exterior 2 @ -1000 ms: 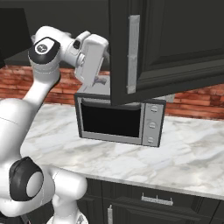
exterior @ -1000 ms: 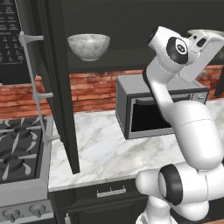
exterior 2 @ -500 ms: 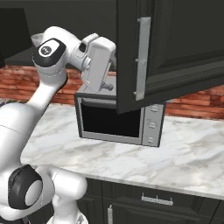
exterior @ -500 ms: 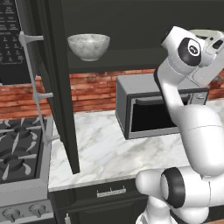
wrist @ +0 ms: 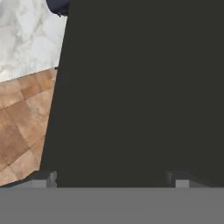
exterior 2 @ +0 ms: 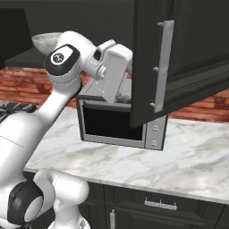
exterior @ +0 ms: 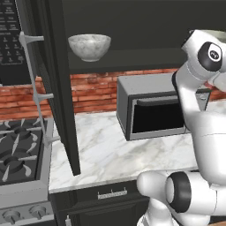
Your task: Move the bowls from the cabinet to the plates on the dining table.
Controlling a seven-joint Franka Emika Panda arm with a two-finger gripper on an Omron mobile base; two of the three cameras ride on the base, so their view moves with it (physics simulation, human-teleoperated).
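Since a second ago the right cabinet door (exterior 2: 179,58) has swung further out over the microwave (exterior: 154,108), and the arm's upper joint has shifted to the right in the left base view, now sitting at that picture's right edge.

The white-grey marbled bowl (exterior: 89,46) stands upright on the cabinet (exterior: 132,26) shelf, near the shelf's left end and close to its front edge, just beside the open left door (exterior: 55,84). In the right base view the same bowl shows at the far left, partly hidden behind the arm.

The gripper (wrist: 113,178) is seen from the hand camera with its two fingertips (wrist: 41,179) set wide apart, nothing between them; ahead of them lies a flat dark cabinet surface, with brown floor tiles and a patch of marble off to one side. In the right base view the white hand sits just behind the edge of the right door, above the microwave's top; whether it touches the door cannot be told.

The microwave stands at the back of the marble counter (exterior: 114,154), against the brick wall. The stove (exterior: 20,154) adjoins the counter's left edge.
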